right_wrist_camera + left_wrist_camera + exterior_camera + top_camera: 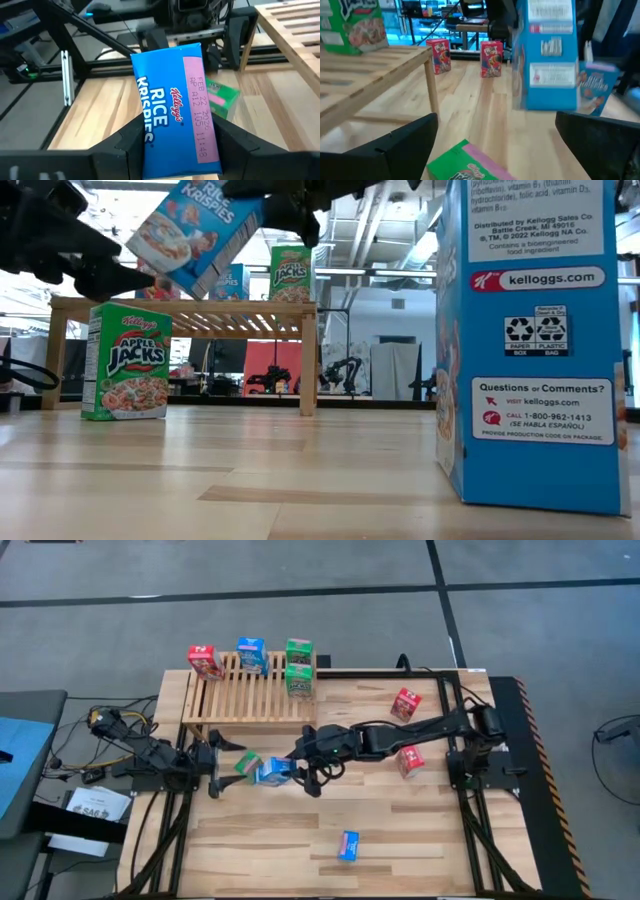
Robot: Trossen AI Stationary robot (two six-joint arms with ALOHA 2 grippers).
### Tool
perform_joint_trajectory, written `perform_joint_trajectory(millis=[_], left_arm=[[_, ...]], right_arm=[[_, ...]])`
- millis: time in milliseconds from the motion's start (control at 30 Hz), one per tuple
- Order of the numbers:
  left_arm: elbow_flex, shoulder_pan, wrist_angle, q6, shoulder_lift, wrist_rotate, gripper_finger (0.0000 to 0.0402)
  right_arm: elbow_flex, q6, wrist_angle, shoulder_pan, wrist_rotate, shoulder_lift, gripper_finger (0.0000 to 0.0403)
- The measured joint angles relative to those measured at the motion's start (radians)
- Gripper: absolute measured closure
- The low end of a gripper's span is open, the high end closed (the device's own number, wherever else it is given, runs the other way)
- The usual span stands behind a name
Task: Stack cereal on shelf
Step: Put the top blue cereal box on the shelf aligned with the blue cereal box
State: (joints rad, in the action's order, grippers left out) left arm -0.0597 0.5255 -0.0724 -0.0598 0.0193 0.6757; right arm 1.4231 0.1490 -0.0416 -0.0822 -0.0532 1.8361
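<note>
My right gripper [292, 770] is shut on a blue Rice Krispies cereal box [172, 112], held in the air left of the table's middle and tilted in the low view [195, 230]. My left gripper [492, 150] stands open at the table's left side. A green Apple Jacks box [127, 360] stands upright on the table just ahead of its fingertips [247, 765], with its top between them [465, 167]. The slatted wooden shelf [250, 690] at the far left carries one red [205, 662], one blue [251, 655] and two green boxes [299, 665]. My right gripper pinches the blue box between its two fingers [125, 147] at the end nearest the wrist [175, 155]. The fingers come from the table's right, slanting a little downward. The box sticks out ahead of them toward the left arm, lifted clear of the table and tilted.
Two red boxes [405, 703] [410, 760] stand on the table's right half. Another blue box [348, 845] stands near the front edge, close before the low camera [535, 340]. Cables and a blue-topped stand [25, 755] lie off the table's left side.
</note>
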Motion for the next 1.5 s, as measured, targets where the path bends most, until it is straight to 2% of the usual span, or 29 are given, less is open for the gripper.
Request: perform_joint_trajectory(millis=[200,400,733,1133,1267,1367,1500], left_arm=[[0.000,0.000,0.081,-0.148,0.000,-0.016,0.0006],[0.000,0.000,0.194,-0.206,0.000,-0.043,0.0006],[-0.060,0.000,0.217,-0.100,0.032,-0.067,0.0005],[-0.179,0.000,0.218,-0.079,0.283,-0.065,0.0005],[-0.192,0.000,0.222,-0.147,0.363,-0.052,0.0005],[-0.193,0.000,0.222,-0.201,0.414,0.005,0.0005],[-0.193,0.000,0.227,-0.325,0.472,0.028,0.0005]], right_arm=[[-0.001,-0.002,-0.001,0.002,0.000,-0.013,0.0200],[-0.001,0.000,0.007,0.013,0.000,-0.012,0.0200],[-0.001,0.000,0.004,0.013,0.000,-0.012,0.0200],[0.023,-0.001,0.008,0.013,0.000,-0.012,0.0200],[0.023,-0.001,0.012,0.013,0.000,-0.011,0.0200],[0.023,0.000,0.012,0.013,0.000,-0.011,0.0200],[0.023,0.000,0.011,0.013,0.000,-0.011,0.0200]])
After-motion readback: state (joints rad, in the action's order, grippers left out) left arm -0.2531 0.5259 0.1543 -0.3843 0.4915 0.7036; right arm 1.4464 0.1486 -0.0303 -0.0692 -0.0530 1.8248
